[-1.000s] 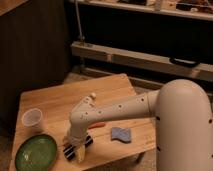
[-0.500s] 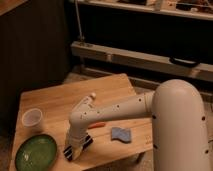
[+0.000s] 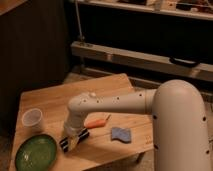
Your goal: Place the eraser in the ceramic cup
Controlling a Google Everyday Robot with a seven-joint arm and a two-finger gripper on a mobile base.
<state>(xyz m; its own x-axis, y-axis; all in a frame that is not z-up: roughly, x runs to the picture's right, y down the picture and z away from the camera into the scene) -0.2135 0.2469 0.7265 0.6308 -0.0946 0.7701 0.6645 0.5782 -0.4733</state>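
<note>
Since half a second before, the gripper (image 3: 73,141) has risen a little and moved back and slightly left, still near the front edge of the wooden table (image 3: 50,100), and the white arm (image 3: 115,102) is still bent. The thick rear part of the arm sits about where it did one second ago.

The gripper points down and is on top of the eraser (image 3: 85,134), covering its middle. It is already clamped on the eraser. The eraser is held just above the table, turned diagonally, and both of its striped ends show on either side of the gripper.

The ceramic cup (image 3: 32,120) stands upright near the left edge of the table, well apart from the eraser. The green bowl (image 3: 36,154) is in front of the cup, between the cup and the front edge, to the left of the eraser. A carrot (image 3: 96,121) lies just beside the eraser on its right. A pale blue sponge (image 3: 120,134) lies further right, near the carrot.
</note>
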